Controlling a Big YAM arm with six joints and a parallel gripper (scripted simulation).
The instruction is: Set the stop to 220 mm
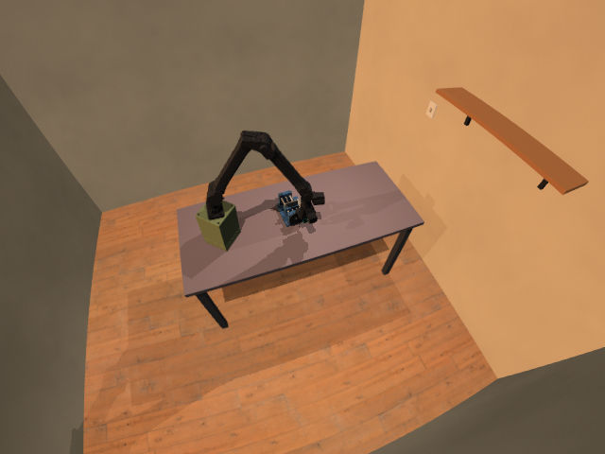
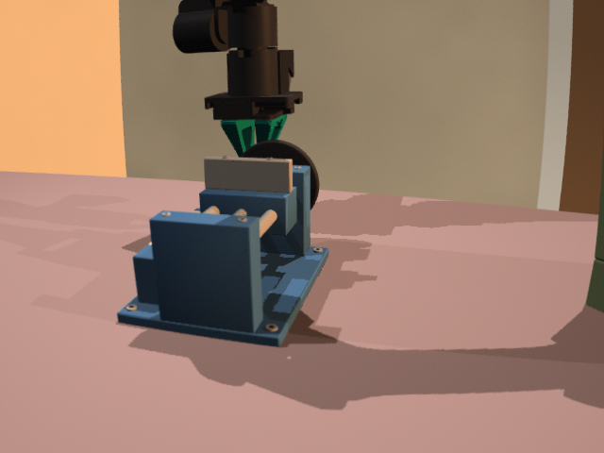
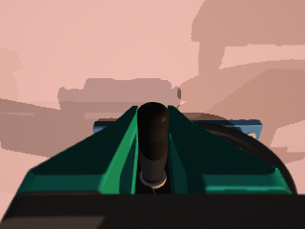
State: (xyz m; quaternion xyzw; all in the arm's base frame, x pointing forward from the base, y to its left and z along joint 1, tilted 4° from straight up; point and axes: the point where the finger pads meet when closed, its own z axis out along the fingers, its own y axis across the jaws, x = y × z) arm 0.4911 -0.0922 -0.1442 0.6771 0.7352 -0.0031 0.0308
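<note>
A blue stop fixture (image 1: 285, 218) (image 2: 209, 273) stands on the table, with two end blocks joined by rods. The stop, a blue carriage with a grey plate (image 2: 247, 176) on top, sits on the rods close to the handwheel end. The black handwheel (image 2: 314, 187) (image 3: 281, 164) is partly hidden behind the plate and end block in the exterior view. My gripper (image 2: 249, 152) (image 3: 152, 115) points down at the wheel's upper rim. Its green fingers are shut on the wheel's dark handle (image 3: 152, 138), which stands between them in the wrist view. No scale reading is legible.
An olive green box (image 1: 215, 232) carries the arm's base at the table's left end. The purple-grey table (image 1: 356, 195) ends at its front edge. A wooden shelf (image 1: 512, 139) is on the right wall, well away from the arm.
</note>
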